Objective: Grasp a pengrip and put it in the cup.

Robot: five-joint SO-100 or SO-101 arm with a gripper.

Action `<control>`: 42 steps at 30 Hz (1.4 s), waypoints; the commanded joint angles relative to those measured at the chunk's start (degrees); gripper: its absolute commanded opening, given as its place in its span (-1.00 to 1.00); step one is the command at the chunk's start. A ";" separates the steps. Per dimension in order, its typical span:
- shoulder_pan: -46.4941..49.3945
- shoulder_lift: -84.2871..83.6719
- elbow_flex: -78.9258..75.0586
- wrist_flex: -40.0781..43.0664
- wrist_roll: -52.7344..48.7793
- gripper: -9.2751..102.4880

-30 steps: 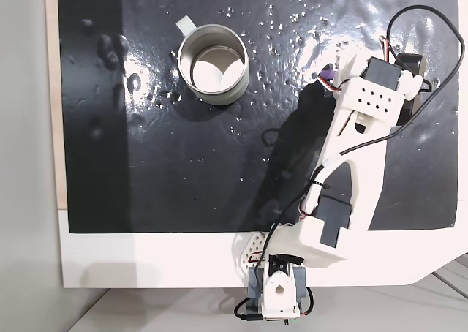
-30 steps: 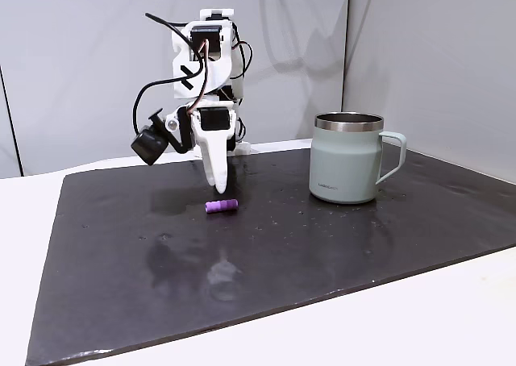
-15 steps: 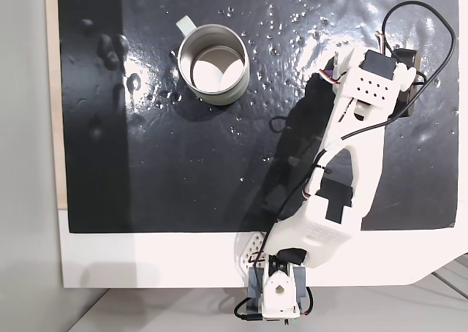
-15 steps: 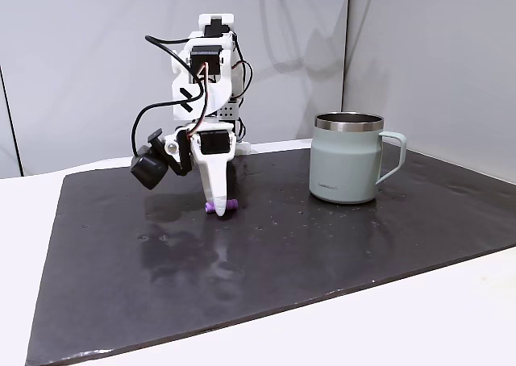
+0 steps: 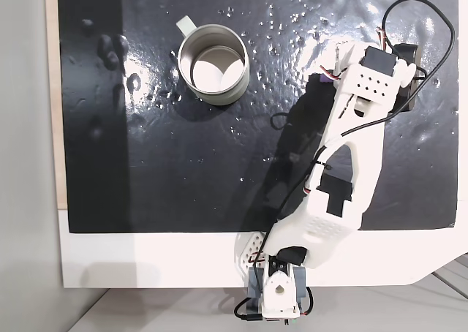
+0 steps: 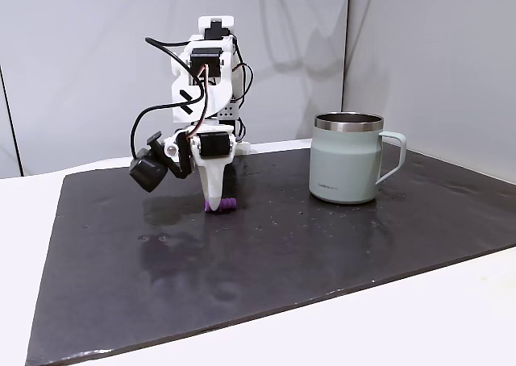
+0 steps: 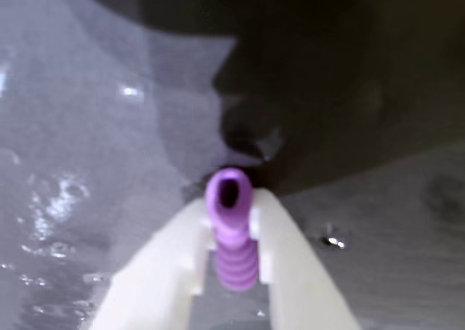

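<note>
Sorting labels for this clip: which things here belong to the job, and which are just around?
Job:
pengrip, between the fingers
cup
gripper

Just around:
black mat
white table
clear bumps on the mat

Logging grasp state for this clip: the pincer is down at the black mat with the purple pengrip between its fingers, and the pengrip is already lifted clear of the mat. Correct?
Not quite. The pincer does have the purple pengrip between its fingers, but it is not lifted: in a fixed view the pengrip lies on the black mat, beside the mug.
</note>
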 commanded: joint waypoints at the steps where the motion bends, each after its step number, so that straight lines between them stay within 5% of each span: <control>1: 1.05 1.05 -2.99 -0.97 -0.88 -0.83; 23: -2.37 44.12 1.85 13.54 1.76 -0.83; 42: -32.26 41.92 -11.43 21.71 14.77 -0.83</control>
